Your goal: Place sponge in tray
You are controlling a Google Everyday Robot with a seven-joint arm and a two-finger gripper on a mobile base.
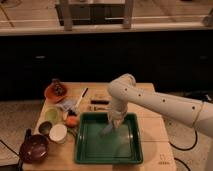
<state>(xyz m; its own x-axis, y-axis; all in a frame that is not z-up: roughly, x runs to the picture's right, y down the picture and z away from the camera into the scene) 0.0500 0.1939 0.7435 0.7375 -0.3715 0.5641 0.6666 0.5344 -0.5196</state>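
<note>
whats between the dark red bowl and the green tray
A white cup stands between the dark red bowl and the tray, seen in the camera view. The end effector is over the tray, shut on the sponge.

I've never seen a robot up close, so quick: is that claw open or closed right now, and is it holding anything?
The gripper is closed on the sponge, over the tray.

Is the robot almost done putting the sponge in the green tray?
Nearly. Done: the sponge is off the table and over the tray. In hand: the gripper is shut on the sponge, hanging low above the tray's floor; I cannot tell if it touches. Left: let go so the sponge lies in the tray, then lift the arm away.
</note>
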